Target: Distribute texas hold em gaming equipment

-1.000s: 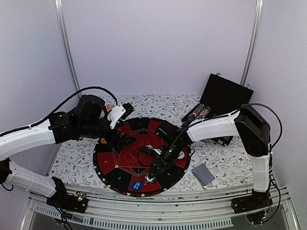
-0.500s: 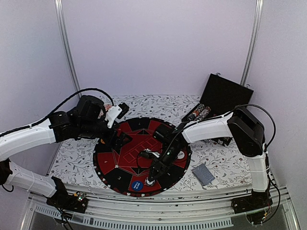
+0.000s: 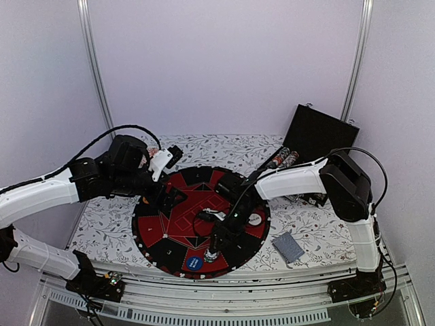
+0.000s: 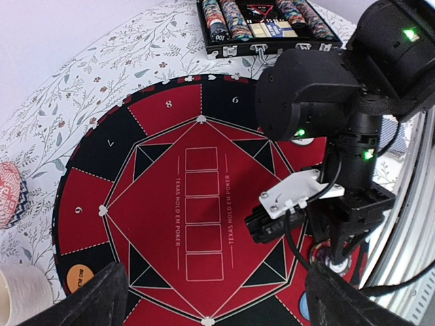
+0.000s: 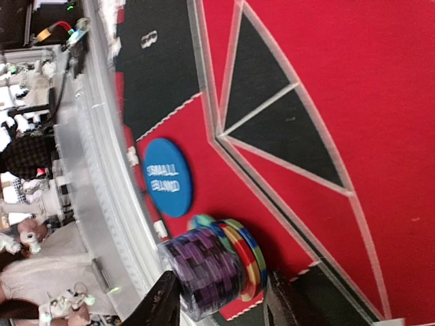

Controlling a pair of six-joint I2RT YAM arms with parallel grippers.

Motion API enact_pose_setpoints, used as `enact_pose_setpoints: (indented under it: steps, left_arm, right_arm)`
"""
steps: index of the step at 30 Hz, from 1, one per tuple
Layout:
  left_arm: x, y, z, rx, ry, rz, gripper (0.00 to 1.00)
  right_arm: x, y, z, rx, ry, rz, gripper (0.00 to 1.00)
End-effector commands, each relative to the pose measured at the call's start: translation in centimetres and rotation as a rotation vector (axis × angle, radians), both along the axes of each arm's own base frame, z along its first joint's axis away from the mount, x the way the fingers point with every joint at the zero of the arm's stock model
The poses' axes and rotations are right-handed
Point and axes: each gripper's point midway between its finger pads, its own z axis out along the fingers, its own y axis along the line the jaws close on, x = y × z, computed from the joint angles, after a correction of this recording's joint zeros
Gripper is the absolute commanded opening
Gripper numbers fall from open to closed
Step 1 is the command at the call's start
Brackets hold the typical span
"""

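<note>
Surface notes: mostly matt, little gloss.
Poker mat (image 4: pixel 156 204) looked like matt felt, printed red and black; tablecloth (image 3: pixel 224 146) was floral printed cloth. Chip stack (image 5: pixel 211 272) was striped plastic with a slight sheen; blue disc (image 5: pixel 167 178) was smooth matt plastic. Arm shells (image 3: pixel 37 197) were smooth white plastic. Case lid (image 3: pixel 319 136) was matt black; front rail (image 3: pixel 272 295) was bare metal.

Top camera looks down from high behind the near edge, whole round mat (image 3: pixel 178 224) in view; left wrist peers across it from mid-height; right wrist hugs it close, sharing the blue disc (image 5: pixel 168 178) with the top view.
</note>
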Motion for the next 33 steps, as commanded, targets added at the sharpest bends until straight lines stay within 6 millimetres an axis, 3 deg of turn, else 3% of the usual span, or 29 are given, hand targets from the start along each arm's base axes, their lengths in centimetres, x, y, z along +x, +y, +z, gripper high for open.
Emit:
enact_pose_setpoints:
  steps: [1, 7, 18, 21, 26, 33]
  left_arm:
    - [0.1, 0.3, 0.2, -0.004, -0.001, -0.001, 0.93]
    - [0.1, 0.2, 0.4, -0.005, -0.006, -0.009, 0.93]
    - [0.3, -0.1, 0.2, -0.004, -0.009, -0.020, 0.93]
    - [0.2, -0.1, 0.3, -0.001, -0.013, -0.025, 0.93]
    - [0.2, 0.0, 0.3, 0.004, -0.017, -0.028, 0.93]
    - [0.1, 0.2, 0.1, 0.010, -0.017, -0.026, 0.93]
  right_arm:
    - [1.8, -0.7, -2.2, -0.088, -0.072, -0.027, 0.45]
    - [2.6, -0.9, -1.9, -0.128, -0.121, -0.028, 0.51]
    - [2.6, 1.0, 3.2, -0.053, -0.272, -0.006, 0.82]
    - [2.6, 1.0, 2.9, -0.130, -0.392, 0.008, 1.00]
    - [2.0, 0.3, 1.6, -0.274, -0.515, 0.060, 0.99]
    - [0.3, 0.2, -0.5, -0.362, -0.534, 0.129, 0.99]
